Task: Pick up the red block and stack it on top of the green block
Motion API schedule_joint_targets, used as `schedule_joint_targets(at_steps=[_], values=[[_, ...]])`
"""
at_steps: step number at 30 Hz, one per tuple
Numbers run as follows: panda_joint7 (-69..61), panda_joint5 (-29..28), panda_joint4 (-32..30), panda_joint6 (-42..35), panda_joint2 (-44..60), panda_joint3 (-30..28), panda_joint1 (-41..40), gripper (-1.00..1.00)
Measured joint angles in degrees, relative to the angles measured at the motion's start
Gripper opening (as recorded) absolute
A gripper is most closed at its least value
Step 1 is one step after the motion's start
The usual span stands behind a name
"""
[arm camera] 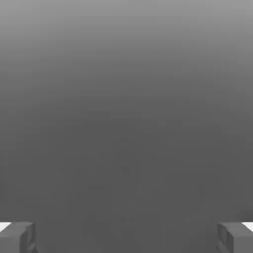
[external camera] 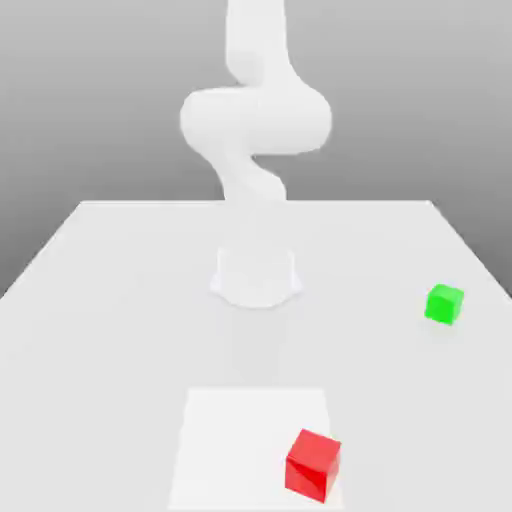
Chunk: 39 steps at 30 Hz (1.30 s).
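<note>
Overhead, white arm (external camera: 255,120) bent; tool (arm camera: 126,237) fingers wide apart, empty.

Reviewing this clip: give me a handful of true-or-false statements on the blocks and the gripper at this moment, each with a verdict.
1. The small glossy red cube lies apart from the small bright-green cube. True.
2. The red cube is stacked on the green cube. False: both rest on the white table, unstacked.
3. The two-finger gripper stands open with nothing between its fingers. True.
4. The green cube lies toward the exterior view's left. False: it lies toward that view's right.
5. The red cube sits nearer the exterior camera than the green cube. True.
</note>
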Motion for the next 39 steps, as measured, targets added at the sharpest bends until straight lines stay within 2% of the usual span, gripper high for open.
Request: schedule_joint_targets(at_steps=[10, 16, 20, 26, 31, 32, 39], values=[[-25.97, 8.46, -4.25, 7.52, 21.51, -8.89, 12.65, 0.0], [-40.3, 12.0, -6.78, 12.08, 34.01, -9.83, 16.11, 0.0], [-47.63, 11.31, -8.61, 15.48, 41.68, -9.16, 17.48, 0.0], [-53.52, 4.92, -11.01, 21.53, 51.75, -9.42, 17.85, 0.0], [-56.88, 8.29, -9.82, 28.89, 60.87, -6.02, 15.29, 0.0], [-57.23, 8.73, -9.68, 29.7, 61.87, -5.57, 14.92, -1.0], [-57.1, 8.56, -9.7, 29.41, 61.65, -5.63, 14.97, -1.0]])
